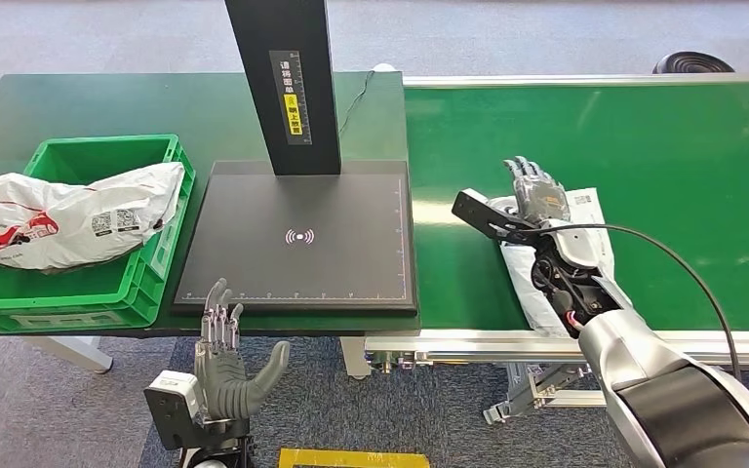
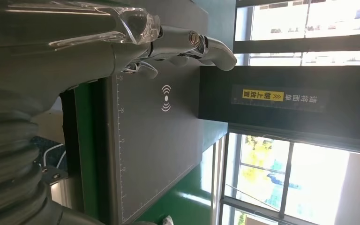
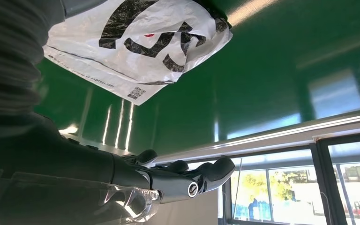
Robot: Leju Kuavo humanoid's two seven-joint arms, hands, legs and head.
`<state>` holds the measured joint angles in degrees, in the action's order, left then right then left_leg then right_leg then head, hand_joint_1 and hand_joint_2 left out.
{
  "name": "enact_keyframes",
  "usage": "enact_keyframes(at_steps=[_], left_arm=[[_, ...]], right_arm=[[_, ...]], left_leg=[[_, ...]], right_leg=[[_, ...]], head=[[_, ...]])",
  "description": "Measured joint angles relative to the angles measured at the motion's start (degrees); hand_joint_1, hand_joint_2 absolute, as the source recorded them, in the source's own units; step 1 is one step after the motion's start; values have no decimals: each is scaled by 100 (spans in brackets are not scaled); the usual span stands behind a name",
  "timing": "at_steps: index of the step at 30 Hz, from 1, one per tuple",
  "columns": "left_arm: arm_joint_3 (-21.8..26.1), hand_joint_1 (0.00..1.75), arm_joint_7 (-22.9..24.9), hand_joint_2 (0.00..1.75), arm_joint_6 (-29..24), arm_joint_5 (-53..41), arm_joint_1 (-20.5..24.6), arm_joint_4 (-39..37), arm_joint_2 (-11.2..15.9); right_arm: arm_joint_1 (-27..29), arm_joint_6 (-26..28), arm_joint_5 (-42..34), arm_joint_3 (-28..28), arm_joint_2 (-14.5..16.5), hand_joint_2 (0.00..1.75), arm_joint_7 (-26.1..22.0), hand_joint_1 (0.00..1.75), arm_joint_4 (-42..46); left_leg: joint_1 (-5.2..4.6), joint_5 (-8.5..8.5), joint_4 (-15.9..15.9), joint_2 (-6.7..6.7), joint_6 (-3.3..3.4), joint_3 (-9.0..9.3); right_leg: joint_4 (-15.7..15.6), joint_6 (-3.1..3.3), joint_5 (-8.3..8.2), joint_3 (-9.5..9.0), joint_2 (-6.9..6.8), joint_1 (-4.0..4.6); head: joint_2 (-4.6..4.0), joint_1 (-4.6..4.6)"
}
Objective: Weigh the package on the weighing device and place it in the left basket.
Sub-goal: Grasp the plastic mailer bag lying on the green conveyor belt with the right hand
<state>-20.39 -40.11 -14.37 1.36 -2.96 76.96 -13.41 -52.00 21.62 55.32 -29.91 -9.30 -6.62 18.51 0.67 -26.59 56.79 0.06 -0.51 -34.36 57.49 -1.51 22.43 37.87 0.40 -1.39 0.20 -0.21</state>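
Nearest the robot, the left hand [image 1: 222, 366] is raised palm-down just short of the near edge of the weighing device [image 1: 297, 244], its fingers [image 1: 217, 314] straight and slightly apart, the thumb splayed out to the side, holding nothing. The fingertips reach up to the device's front edge; in the left wrist view the fingers [image 2: 201, 44] stretch out over the dark platform toward the printed wireless mark.

The weighing device is a flat black platform with a ruler scale along its front and side edges and a white signal symbol at its centre. A black upright column [image 1: 283, 83] carrying a yellow and white label rises from its far side. It rests on a dark green surface [image 1: 78, 107].

To the right of the weighing device, the right arm reaches forward over the green conveyor belt [image 1: 663, 166]. The right hand [image 1: 536, 193] is extended flat, palm down, with fingers spread, directly over the package [image 1: 529, 278], a white poly mailer lying flat on the belt. In the right wrist view the package [image 3: 136, 42] shows black printing and a small code label, and the fingers [image 3: 206, 176] are held out apart, not closed around it; whether they touch it cannot be told.

To the left of the weighing device sits the green basket [image 1: 88, 292], just beside its left edge. Another white mailer [image 1: 73, 219] with red and black printing lies in it, draped over the rim.
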Motion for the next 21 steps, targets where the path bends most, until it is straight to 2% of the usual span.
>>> enact_keyframes(at_steps=[14, 21], left_arm=[[-2, 0, 0, 175, -50, 10, -6, 0, 4], [-20, 0, 0, 175, -78, 58, -17, 5, 25]], right_arm=[[44, 47, 67, 112, 51, 175, 40, 0, -15], [66, 22, 209, 214, 26, 175, 218, 0, -16]], left_leg=[[0, 0, 0, 0, 0, 0], [0, 0, 0, -1, 0, 1]], right_leg=[[0, 0, 0, 0, 0, 0], [0, 0, 0, 0, -1, 0]], head=[[0, 1], [0, 1]])
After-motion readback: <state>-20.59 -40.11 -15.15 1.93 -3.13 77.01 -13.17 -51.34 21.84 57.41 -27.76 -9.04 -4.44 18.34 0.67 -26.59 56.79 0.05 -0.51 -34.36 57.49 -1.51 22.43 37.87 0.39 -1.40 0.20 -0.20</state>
